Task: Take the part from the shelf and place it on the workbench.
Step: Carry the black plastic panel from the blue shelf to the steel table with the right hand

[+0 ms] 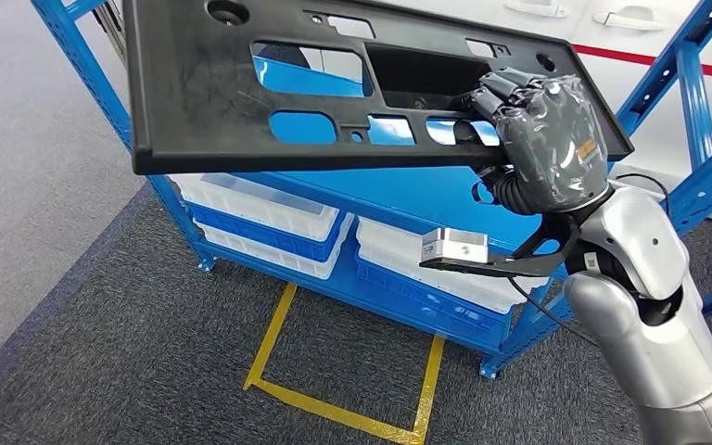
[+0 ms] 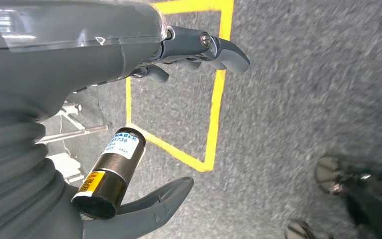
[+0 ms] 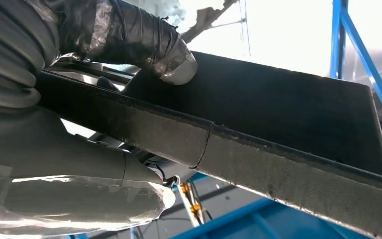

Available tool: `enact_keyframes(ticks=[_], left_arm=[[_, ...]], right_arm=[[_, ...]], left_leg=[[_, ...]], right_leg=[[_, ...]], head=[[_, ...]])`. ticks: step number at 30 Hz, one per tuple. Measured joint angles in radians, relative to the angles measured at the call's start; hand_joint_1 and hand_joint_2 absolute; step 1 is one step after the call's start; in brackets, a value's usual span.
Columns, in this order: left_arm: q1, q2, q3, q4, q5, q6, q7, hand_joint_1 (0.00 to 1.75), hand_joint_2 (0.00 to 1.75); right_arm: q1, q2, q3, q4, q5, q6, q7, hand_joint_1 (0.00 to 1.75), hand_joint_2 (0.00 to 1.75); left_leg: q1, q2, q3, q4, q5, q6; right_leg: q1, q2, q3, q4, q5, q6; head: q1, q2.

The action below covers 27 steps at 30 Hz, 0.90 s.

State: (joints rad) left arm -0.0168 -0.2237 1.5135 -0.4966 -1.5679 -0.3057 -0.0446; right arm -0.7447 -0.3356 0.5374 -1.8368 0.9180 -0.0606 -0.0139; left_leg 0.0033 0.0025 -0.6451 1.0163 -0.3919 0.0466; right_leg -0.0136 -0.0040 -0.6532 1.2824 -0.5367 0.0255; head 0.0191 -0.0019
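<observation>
Right robot hand (image 1: 540, 125) grips the black plastic panel (image 1: 241, 83), lifted clear of the blue shelf (image 1: 408, 190); left robot hand (image 2: 129, 55) hangs open. Next, carrying it to the surface.

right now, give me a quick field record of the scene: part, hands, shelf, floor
part: black panel with cutouts, held up in front of the shelf, tilted
right hand: right hand grips the panel's near right edge, fingers through a cutout
left hand: left hand holds nothing, fingers apart, above the floor
shelf: blue rack with white bins
floor: grey carpet, yellow tape square
workbench: not visible
</observation>
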Motion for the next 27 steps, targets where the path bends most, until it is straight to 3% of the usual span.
enact_keyframes(ticks=[1, 3, 5, 7, 8, 11, 12, 13, 14, 16, 18, 19, 20, 22, 23, 24, 26, 27], left_arm=[[0.0, -0.001, 0.001, -0.002, 0.0, -0.003, 0.0, 0.0, 1.75], [-0.001, -0.004, 0.003, -0.005, 0.0, -0.007, -0.001, 0.0, 1.75], [-0.001, -0.006, 0.006, -0.008, 0.0, -0.008, -0.001, 0.0, 1.75], [0.001, -0.006, 0.008, -0.013, 0.0, -0.01, 0.0, 0.0, 1.75], [0.002, -0.005, 0.01, -0.015, -0.001, -0.011, 0.0, 0.0, 1.75], [0.003, -0.006, 0.014, -0.019, -0.003, -0.015, 0.001, 0.0, 1.75], [0.003, -0.006, 0.014, -0.02, -0.003, -0.017, 0.001, 0.0, 1.75], [0.002, -0.007, 0.014, -0.021, -0.003, -0.018, 0.001, 0.0, 1.75], [0.001, -0.007, 0.015, -0.023, -0.003, -0.019, 0.001, 0.0, 1.75], [-0.003, -0.007, 0.015, -0.028, -0.003, -0.022, 0.001, 0.0, 1.75], [-0.006, -0.008, 0.016, -0.034, -0.003, -0.025, 0.001, 0.0, 1.75], [-0.007, -0.009, 0.016, -0.037, -0.003, -0.026, 0.001, 0.0, 1.75], [-0.006, -0.01, 0.018, -0.039, -0.003, -0.027, 0.001, 0.0, 1.75], [-0.005, -0.013, 0.022, -0.043, -0.003, -0.028, 0.001, 0.0, 1.75], [-0.005, -0.014, 0.023, -0.045, -0.003, -0.029, 0.001, 0.0, 1.75], [-0.006, -0.015, 0.024, -0.047, -0.003, -0.03, 0.001, 0.0, 1.75], [-0.006, -0.017, 0.024, -0.051, -0.003, -0.033, 0.001, 0.0, 1.75], [-0.005, -0.017, 0.024, -0.053, -0.003, -0.036, 0.001, 0.0, 1.75]], right_arm=[[0.002, 0.0, -0.002, 0.001, 0.001, 0.0, 0.001, 1.75, 1.75], [0.005, 0.0, -0.005, 0.002, 0.005, 0.0, 0.003, 1.75, 1.75], [0.009, 0.0, -0.008, 0.003, 0.008, -0.001, 0.003, 1.75, 1.75], [0.013, 0.0, -0.009, 0.007, 0.011, 0.0, 0.005, 1.75, 1.75], [0.014, 0.0, -0.009, 0.009, 0.012, 0.0, 0.005, 1.75, 1.75], [0.016, -0.001, -0.009, 0.014, 0.016, 0.001, 0.008, 1.75, 1.75], [0.016, -0.001, -0.009, 0.016, 0.017, 0.001, 0.009, 1.75, 1.75], [0.017, -0.001, -0.009, 0.017, 0.017, 0.002, 0.011, 1.75, 1.75], [0.018, -0.001, -0.009, 0.019, 0.016, 0.003, 0.011, 1.75, 1.75], [0.018, -0.001, -0.009, 0.022, 0.016, 0.006, 0.011, 1.75, 1.75], [0.019, -0.002, -0.011, 0.022, 0.015, 0.008, 0.011, 1.75, 1.75], [0.018, -0.002, -0.012, 0.023, 0.014, 0.009, 0.011, 1.75, 1.75], [0.018, -0.002, -0.012, 0.023, 0.012, 0.01, 0.011, 1.75, 1.75], [0.02, -0.003, -0.012, 0.025, 0.01, 0.013, 0.011, 1.75, 1.75], [0.021, -0.003, -0.012, 0.026, 0.009, 0.014, 0.011, 1.75, 1.75], [0.022, -0.004, -0.012, 0.027, 0.008, 0.014, 0.011, 1.75, 1.75], [0.024, -0.005, -0.012, 0.03, 0.006, 0.016, 0.011, 1.75, 1.75], [0.025, -0.005, -0.012, 0.031, 0.006, 0.017, 0.011, 1.75, 1.75]], left_leg=[[0.0, 0.0, -0.015, 0.005, 0.01, -0.003], [-0.002, -0.002, -0.035, 0.012, 0.029, -0.011], [-0.002, -0.003, -0.041, 0.008, 0.05, -0.023], [-0.001, -0.005, -0.048, 0.01, 0.054, -0.035], [0.0, -0.005, -0.057, 0.027, 0.028, -0.041], [0.006, -0.005, -0.092, 0.181, -0.127, -0.057], [0.008, -0.005, -0.098, 0.241, -0.155, -0.062], [0.009, -0.005, -0.095, 0.283, -0.156, -0.065], [0.01, -0.005, -0.077, 0.295, -0.135, -0.067], [0.012, 0.001, 0.007, 0.219, -0.087, -0.066], [0.007, 0.012, 0.114, 0.077, -0.105, -0.058], [0.004, 0.014, 0.143, 0.027, -0.12, -0.052], [0.0, 0.013, 0.153, -0.001, -0.128, -0.046], [0.001, 0.008, 0.14, -0.014, -0.109, -0.03], [0.003, 0.007, 0.132, -0.018, -0.096, -0.02], [0.005, 0.007, 0.122, -0.021, -0.083, -0.011], [0.004, 0.004, 0.093, -0.02, -0.058, 0.0], [0.003, 0.001, 0.076, -0.018, -0.046, 0.002]], right_leg=[[0.0, 0.001, 0.051, -0.061, 0.016, -0.004], [0.005, 0.002, 0.147, -0.203, 0.003, -0.011], [0.012, 0.003, 0.179, -0.269, -0.015, -0.018], [0.008, -0.001, 0.162, -0.273, 0.007, -0.028], [0.005, -0.004, 0.151, -0.275, 0.02, -0.036], [0.002, -0.012, 0.108, -0.275, 0.06, -0.05], [0.003, -0.013, 0.091, -0.273, 0.073, -0.049], [0.003, -0.015, 0.074, -0.27, 0.085, -0.048], [0.003, -0.018, 0.054, -0.265, 0.097, -0.046], [0.002, -0.022, 0.019, -0.253, 0.116, -0.04], [0.004, -0.028, -0.001, -0.244, 0.13, -0.031], [0.004, -0.032, -0.005, -0.244, 0.139, -0.026], [0.004, -0.036, -0.006, -0.247, 0.149, -0.02], [0.003, -0.038, -0.011, -0.253, 0.16, -0.009], [0.002, -0.032, -0.019, -0.242, 0.141, -0.004], [0.002, -0.022, -0.03, -0.212, 0.102, -0.001], [0.0, -0.006, -0.06, -0.097, -0.004, 0.002], [0.0, -0.002, -0.072, -0.033, -0.038, 0.003]], head=[[0.0, 0.0], [0.0, 0.0], [0.0, 0.0], [0.001, 0.0], [0.0, 0.0], [-0.002, 0.0], [-0.003, 0.0], [-0.003, 0.0], [-0.003, 0.0], [-0.003, 0.0], [-0.003, 0.0], [-0.002, 0.0], [-0.002, 0.0], [-0.002, 0.0], [-0.002, 0.0], [-0.001, 0.0], [0.0, 0.0], [0.0, 0.0]])
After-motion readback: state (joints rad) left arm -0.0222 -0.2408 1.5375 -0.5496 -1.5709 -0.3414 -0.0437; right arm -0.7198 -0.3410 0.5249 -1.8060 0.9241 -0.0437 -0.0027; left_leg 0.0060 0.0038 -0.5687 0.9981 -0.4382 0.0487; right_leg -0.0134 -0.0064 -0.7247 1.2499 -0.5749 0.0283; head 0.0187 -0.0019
